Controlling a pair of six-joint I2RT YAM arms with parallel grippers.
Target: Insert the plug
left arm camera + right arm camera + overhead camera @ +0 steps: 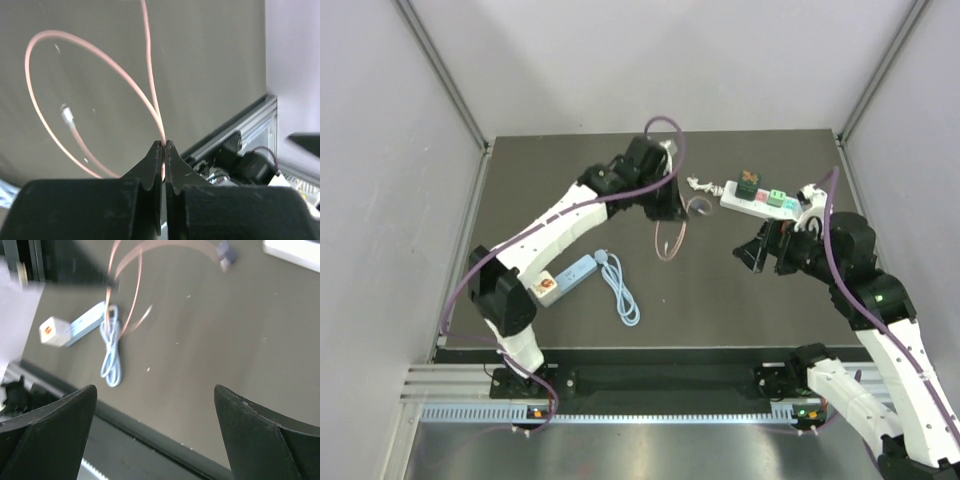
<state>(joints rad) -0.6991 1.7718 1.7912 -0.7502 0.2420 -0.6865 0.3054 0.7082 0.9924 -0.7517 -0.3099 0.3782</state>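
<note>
While your left gripper (164, 145) is clamped on the pink cable (150, 75) near the centre of the overhead frame, the cable's silver plug tip (67, 116) shows inside the loop, left of the wrist frame. Your right gripper (154, 392) stands wide apart, holding nothing, just below the power strip (760, 200) at upper right.

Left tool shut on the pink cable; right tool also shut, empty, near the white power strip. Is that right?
Not quite: the right tool is open, jaws wide apart with nothing between them, as the right wrist view shows. The rest holds: the left tool is shut on the pink cable, and the right tool is near the white power strip.
</note>
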